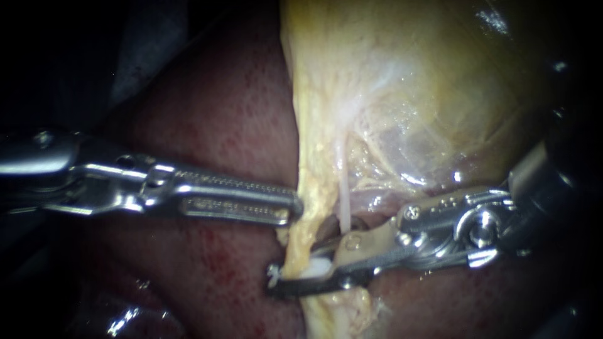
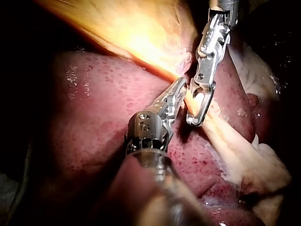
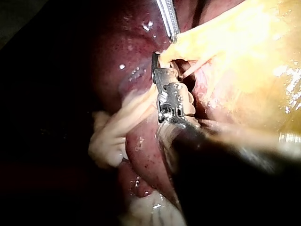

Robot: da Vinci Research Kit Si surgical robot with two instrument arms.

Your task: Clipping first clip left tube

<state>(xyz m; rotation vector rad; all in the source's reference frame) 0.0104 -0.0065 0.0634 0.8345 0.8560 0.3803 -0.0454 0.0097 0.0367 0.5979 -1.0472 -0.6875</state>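
Observation:
The left tube (image 1: 309,220) is a yellowish strand that runs down from the gallbladder (image 1: 402,81) over the liver (image 1: 213,107). My right instrument (image 1: 301,274) has its jaws open around this tube, one on each side, with a white clip (image 1: 315,269) between them. My left instrument (image 1: 294,210) is shut on the tube's yellow edge just above. In the left wrist view the left instrument (image 2: 180,89) grips the tissue beside the right instrument (image 2: 197,110). In the right wrist view the right instrument (image 3: 157,66) sits on the strand, ahead of its own shaft.
A thin pale second tube (image 1: 344,201) runs down behind the right instrument's upper jaw. Dark red liver (image 2: 94,117) lies under both shafts. Loose pale tissue (image 3: 113,136) trails past the clip. The left instrument's serrated jaw (image 3: 169,23) shows beyond the right one.

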